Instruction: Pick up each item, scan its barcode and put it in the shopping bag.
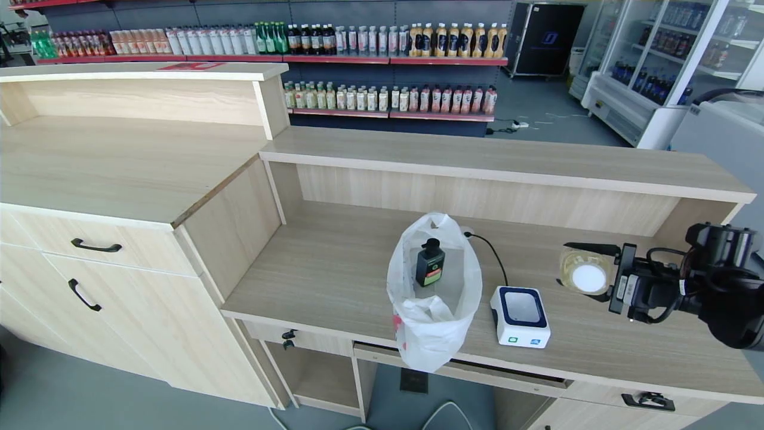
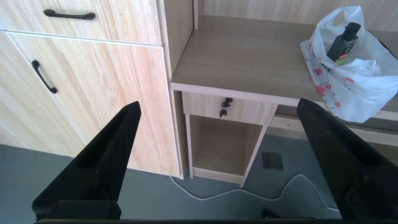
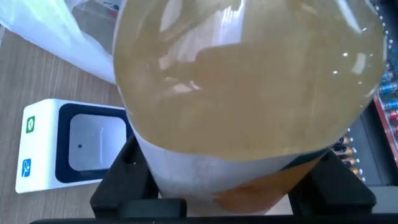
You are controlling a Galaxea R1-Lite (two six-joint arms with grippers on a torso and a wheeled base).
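The right hand [image 1: 590, 272] is clamped on a clear, white-capped bottle of pale yellow liquid [image 1: 588, 277].
It hangs over the wooden worktop's [image 1: 334, 269] right end, near the white scanner [image 1: 520, 315]; the left hand [image 2: 217, 109] stands wide apart.

Above the counter [image 1: 334, 269], toward its right end, right gripper [image 1: 588, 272] clamped on a yellow bottle [image 1: 578, 263], white cap facing out. At mid-counter, overhanging the front edge, an open white bag [image 1: 433, 322] with a dark bottle [image 1: 429, 263] upright inside. Just right of the bag, a white scanner [image 1: 520, 315], cable [image 1: 492, 251] running toward the back wall. Behind the counter, shelves [image 1: 388, 60] of drinks.
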